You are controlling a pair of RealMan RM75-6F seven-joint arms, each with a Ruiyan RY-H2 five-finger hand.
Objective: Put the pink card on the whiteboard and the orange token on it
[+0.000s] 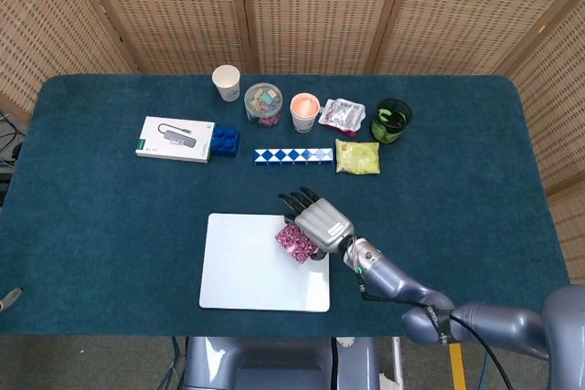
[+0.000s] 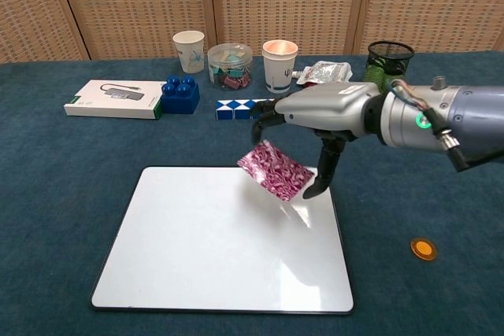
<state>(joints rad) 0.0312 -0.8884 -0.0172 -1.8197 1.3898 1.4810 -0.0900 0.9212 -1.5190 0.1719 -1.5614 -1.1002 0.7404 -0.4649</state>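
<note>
The pink patterned card (image 2: 276,170) hangs tilted above the right part of the whiteboard (image 2: 197,249), pinched by my right hand (image 2: 315,112). From the head view the card (image 1: 295,242) and the right hand (image 1: 317,219) sit over the whiteboard's (image 1: 242,267) right half. A small orange token (image 2: 423,249) lies on the blue cloth to the right of the whiteboard; in the head view my arm hides it. A bit of my left hand appears at the head view's left edge.
Along the back stand a white box (image 2: 113,98), a blue block (image 2: 180,94), a paper cup (image 2: 189,51), a jar of clips (image 2: 230,64), a second cup (image 2: 279,64), a foil packet (image 2: 324,75), a green mesh cup (image 2: 389,62) and a blue-white snake puzzle (image 2: 240,107).
</note>
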